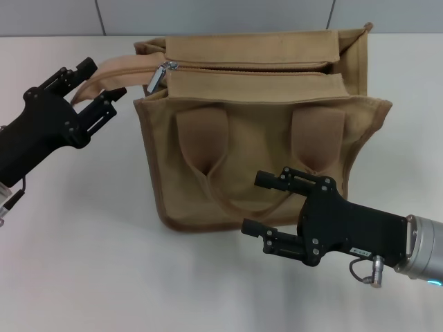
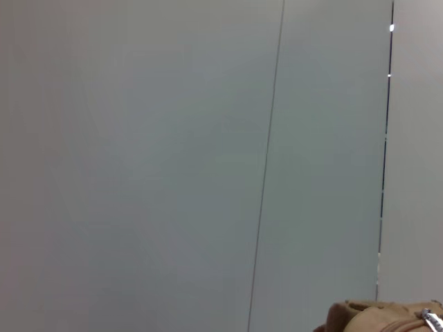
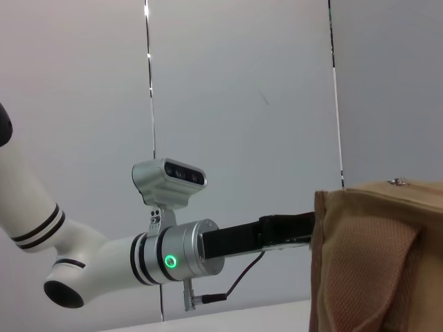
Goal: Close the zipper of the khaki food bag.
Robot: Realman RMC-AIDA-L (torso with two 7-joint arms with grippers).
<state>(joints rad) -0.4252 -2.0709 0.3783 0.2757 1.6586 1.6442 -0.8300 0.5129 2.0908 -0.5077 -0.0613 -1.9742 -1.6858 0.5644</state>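
Observation:
The khaki food bag (image 1: 256, 131) stands upright mid-table, its two strap handles hanging down the front face. Along its top runs the zipper (image 1: 249, 67), with the silver pull tab (image 1: 158, 76) at the bag's left end. My left gripper (image 1: 107, 78) is open just left of the pull tab, its fingers (image 1: 111, 100) on either side of a tan strap (image 1: 104, 69) that sticks out sideways. My right gripper (image 1: 250, 203) is open, close to the bag's lower front. In the left wrist view only a bag corner (image 2: 381, 318) and the pull tab (image 2: 432, 319) show.
The white table (image 1: 90, 263) spreads around the bag, with a grey panelled wall (image 2: 173, 152) behind. The right wrist view shows the bag's side (image 3: 374, 263) and the left arm (image 3: 173, 252) reaching behind it.

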